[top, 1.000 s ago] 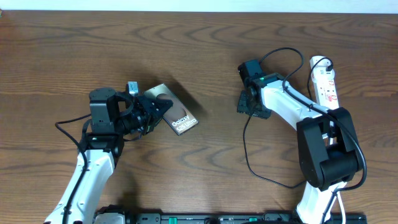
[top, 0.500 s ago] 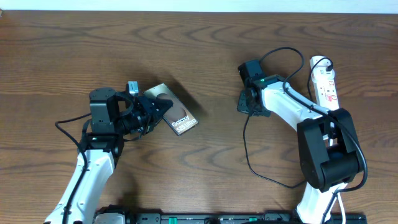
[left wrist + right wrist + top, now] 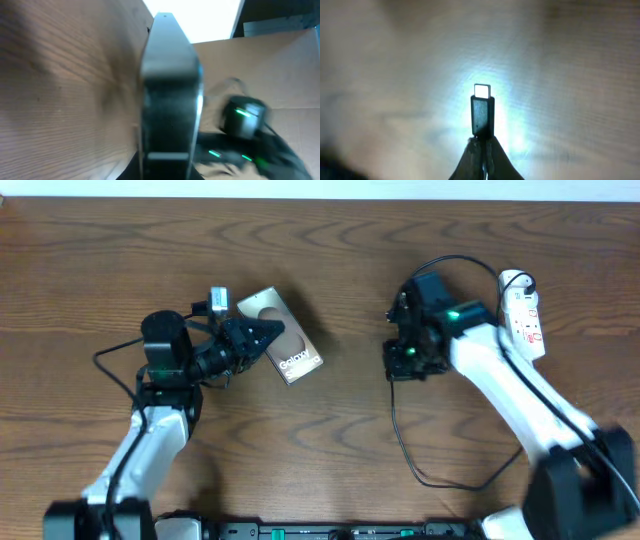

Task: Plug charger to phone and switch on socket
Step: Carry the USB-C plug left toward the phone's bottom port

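**Overhead.** The left gripper (image 3: 262,338) pinches one long side of the phone (image 3: 287,352), which is held up left of centre above the worktop (image 3: 330,240) with its lettering facing up. The right gripper (image 3: 403,366) is pressed together on the charger (image 3: 400,435), whose cable loops toward the near edge. The socket (image 3: 524,310) lies far right, well apart from the phone.

Tip and phone are well apart, so I judge the risk lies in their meeting. A thin tip held by so little could twist or slip if it lands off the port, and the loop could pull taut. The phone is clear of the wood, and the socket's switches are too small to read.

**Left wrist.** The phone (image 3: 170,90) shows edge-on and blurred. No port can be made out, and the fingers are cut off at the bottom.

**Right wrist.** The tip (image 3: 482,111) juts from between the fingertips (image 3: 469,161). Glare washes out the worktop behind it, and the phone is out of view.
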